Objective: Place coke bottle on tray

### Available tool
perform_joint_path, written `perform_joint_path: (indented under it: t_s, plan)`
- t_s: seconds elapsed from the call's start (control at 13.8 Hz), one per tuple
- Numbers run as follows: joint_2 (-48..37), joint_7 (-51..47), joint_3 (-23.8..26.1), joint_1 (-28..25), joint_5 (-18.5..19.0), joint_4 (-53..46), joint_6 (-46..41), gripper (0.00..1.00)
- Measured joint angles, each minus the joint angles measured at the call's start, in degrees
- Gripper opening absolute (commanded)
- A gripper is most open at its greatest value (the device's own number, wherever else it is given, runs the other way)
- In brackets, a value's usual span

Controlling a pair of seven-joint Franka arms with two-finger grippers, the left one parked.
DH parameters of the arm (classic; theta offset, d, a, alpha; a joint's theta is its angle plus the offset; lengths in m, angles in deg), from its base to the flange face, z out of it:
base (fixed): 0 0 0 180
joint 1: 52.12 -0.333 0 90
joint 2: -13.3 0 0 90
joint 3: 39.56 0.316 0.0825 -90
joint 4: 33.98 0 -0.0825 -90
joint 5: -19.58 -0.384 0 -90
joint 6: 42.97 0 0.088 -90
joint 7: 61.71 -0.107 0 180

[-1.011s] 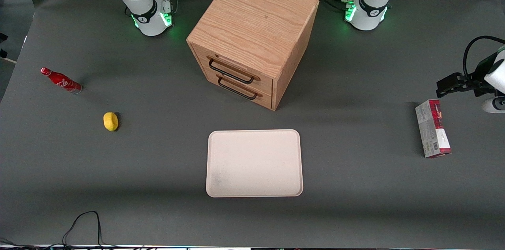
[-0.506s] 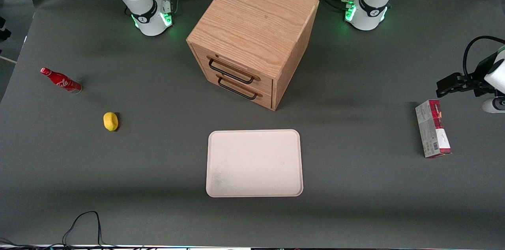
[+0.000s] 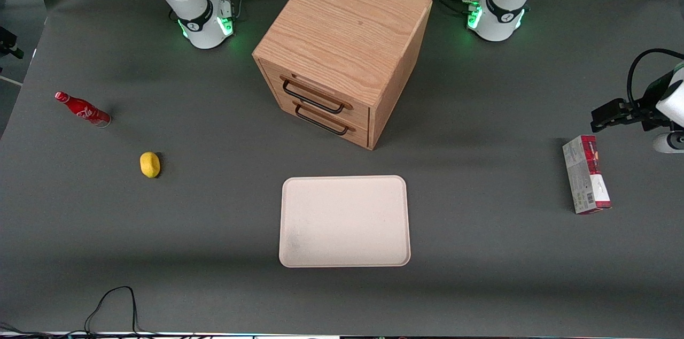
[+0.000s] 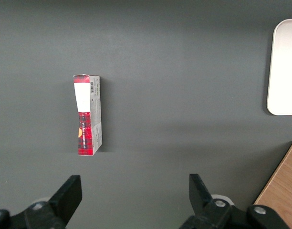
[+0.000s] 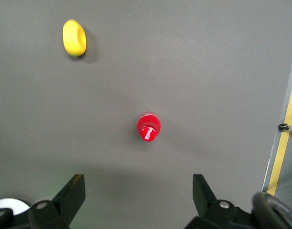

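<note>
Red coke bottle (image 3: 82, 109) stood upright on the grey surface (image 3: 214, 210) toward the working arm's end, lemon (image 3: 150, 164) near it, cream tray (image 3: 344, 221) set in front of the wooden cabinet (image 3: 342, 50), bottle's red cap (image 5: 148, 133) viewed from above, gripper (image 5: 138, 193) held high over it with jaws spread open and empty.

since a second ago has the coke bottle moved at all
No. The coke bottle stands where it did relative to the lemon; the open hand hangs above it.
</note>
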Motion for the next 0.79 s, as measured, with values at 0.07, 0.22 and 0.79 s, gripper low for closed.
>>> perform_joint_path:
  t_s: [0.07, 0.22, 0.79]
  plan:
    - [1.5, 0.2, 0.0, 0.0, 0.0, 0.4, 0.3, 1.0]
    - [5.2, 0.2, -0.2, -0.1, 0.0, 1.2, 3.5, 1.0]
    - [13.2, 1.5, -3.3, -0.1, -2.3, 10.5, 19.8, 1.0]
